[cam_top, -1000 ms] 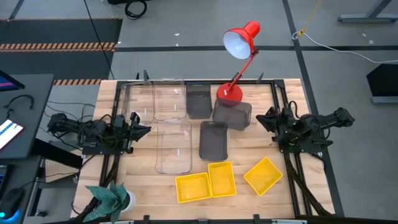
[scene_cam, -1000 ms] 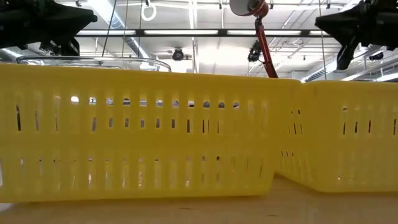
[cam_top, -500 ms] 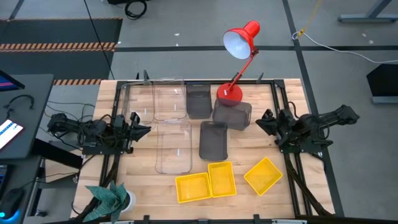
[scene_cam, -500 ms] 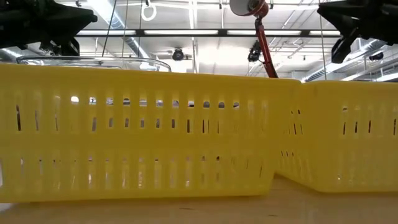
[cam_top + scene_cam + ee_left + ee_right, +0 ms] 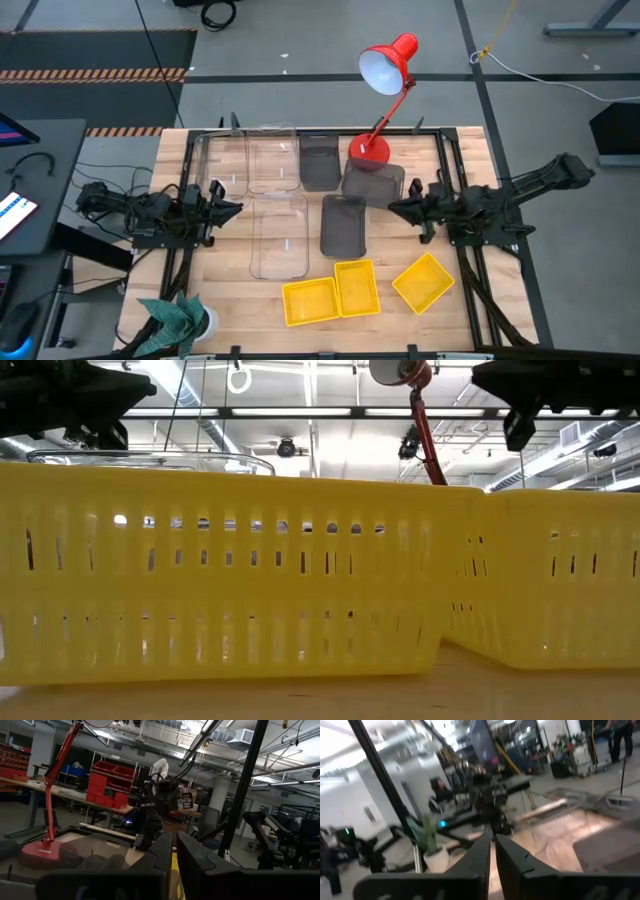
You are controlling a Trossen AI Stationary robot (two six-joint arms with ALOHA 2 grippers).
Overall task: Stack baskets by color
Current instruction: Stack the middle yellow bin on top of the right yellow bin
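Observation:
Three yellow baskets (image 5: 310, 300) (image 5: 357, 288) (image 5: 423, 281) sit on their bottoms side by side near the table's near edge and fill the low view (image 5: 220, 570). Three dark grey baskets (image 5: 320, 162) (image 5: 373, 183) (image 5: 343, 224) lie at the middle. Left of them lie three clear baskets (image 5: 272, 158) (image 5: 279, 235). My left gripper (image 5: 238, 208) (image 5: 174, 857) is shut and waits at the table's left side. My right gripper (image 5: 392, 209) (image 5: 492, 851), also shut, reaches in from the right above the table. It is just right of the grey baskets and holds nothing.
A red desk lamp stands with its base (image 5: 368, 148) at the far middle, beside the grey baskets, and its head (image 5: 385, 65) leans beyond the far edge. A potted plant (image 5: 178, 318) stands at the near left corner. Bare wood shows between the grey and yellow baskets.
My right gripper has reached out from the table's right edge toward the middle and is still moving beside the grey baskets, fingers still shut. No basket has moved.

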